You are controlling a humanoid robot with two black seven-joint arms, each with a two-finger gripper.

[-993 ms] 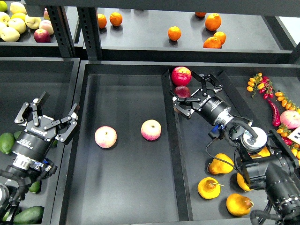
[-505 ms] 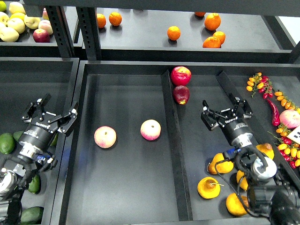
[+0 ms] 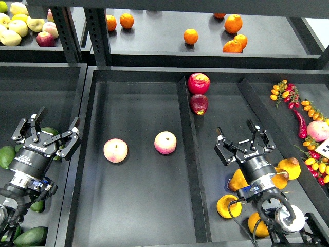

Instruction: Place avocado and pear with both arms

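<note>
Several dark green avocados lie in the left bin: one [image 3: 6,156] at the left edge, one [image 3: 50,131] partly hidden behind my left gripper, and one [image 3: 32,235] at the bottom. My left gripper [image 3: 49,129] is open and empty above them. Several orange-yellow pears lie in the right compartment: one [image 3: 237,181] just below my right gripper, one [image 3: 229,206] nearer me, and one [image 3: 289,167] to the right. My right gripper [image 3: 240,136] is open and empty, just above the nearest pear.
Two pink-yellow apples [image 3: 115,150] [image 3: 165,142] lie in the middle tray [image 3: 139,206]. Two red apples [image 3: 198,83] [image 3: 199,103] sit at the back of the right compartment. Cherry tomatoes and chilies [image 3: 293,103] lie far right. Oranges [image 3: 233,24] and apples [image 3: 20,25] sit on the back shelf.
My right gripper has drawn back from the red apples towards me and now hangs over the pears. My left gripper has shifted slightly left and down over the avocados. Both stay open.
</note>
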